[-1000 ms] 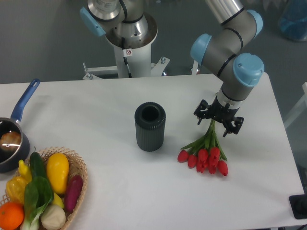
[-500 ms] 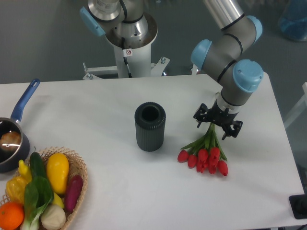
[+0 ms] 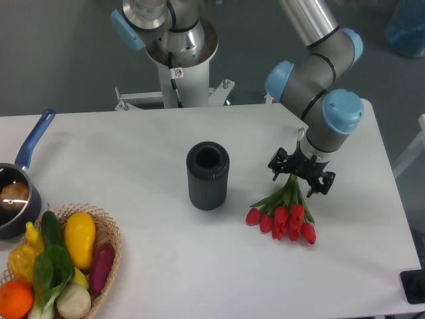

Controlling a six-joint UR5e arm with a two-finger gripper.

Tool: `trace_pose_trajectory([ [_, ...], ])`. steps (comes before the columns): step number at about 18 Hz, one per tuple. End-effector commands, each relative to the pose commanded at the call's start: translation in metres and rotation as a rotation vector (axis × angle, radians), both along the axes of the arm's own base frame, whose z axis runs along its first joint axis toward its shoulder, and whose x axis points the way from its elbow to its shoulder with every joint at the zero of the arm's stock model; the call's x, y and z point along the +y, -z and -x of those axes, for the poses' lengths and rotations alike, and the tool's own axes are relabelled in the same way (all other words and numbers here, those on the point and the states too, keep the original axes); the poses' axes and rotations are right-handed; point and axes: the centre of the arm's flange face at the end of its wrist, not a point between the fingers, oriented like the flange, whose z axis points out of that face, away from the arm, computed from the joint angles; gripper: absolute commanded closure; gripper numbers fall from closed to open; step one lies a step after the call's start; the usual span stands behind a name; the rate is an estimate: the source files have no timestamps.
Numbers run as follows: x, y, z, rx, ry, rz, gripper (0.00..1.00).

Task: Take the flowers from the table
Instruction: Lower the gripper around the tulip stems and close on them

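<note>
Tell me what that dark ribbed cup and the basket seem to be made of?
The cup looks like matte dark plastic or rubber: evenly ribbed sides, no shine. The basket looks like woven wicker: tan strands show along its rim. Neither can be confirmed by sight alone.

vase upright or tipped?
Upright. The dark ribbed vase stands on the table with its open mouth facing up.

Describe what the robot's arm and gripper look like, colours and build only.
The arm is made of smooth silver-grey tubular segments joined by rounded joints with light blue end caps. At its tip sits a small black gripper with two fingers and dark angular brackets on each side. No cables or markings are visible on it.
</note>
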Motion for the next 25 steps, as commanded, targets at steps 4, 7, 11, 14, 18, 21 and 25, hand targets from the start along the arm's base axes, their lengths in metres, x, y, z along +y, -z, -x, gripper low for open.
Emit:
trace_pose_trajectory([
  [4, 0.0005, -0.0006, 0.0013, 0.004, -0.002, -0.002, 0.00],
  [7, 0.0007, 0.0000, 0.0016, 0.006, 0.000, -0.002, 0.01],
  [11, -0.0009, -0.0011, 0.0028, 0.009, 0.003, -0.004, 0.05],
  [14, -0.0009, -0.0011, 0.0028, 0.010, 0.006, -0.004, 0.12],
  [18, -0.0009, -0.0011, 0.0028, 0.010, 0.006, -0.004, 0.20],
  [21, -0.0002, -0.0011, 0.0023, 0.010, 0.008, -0.003, 0.22],
  [25, -0.0010, -0.0020, 0.0028, 0.012, 0.004, -0.003, 0.38],
])
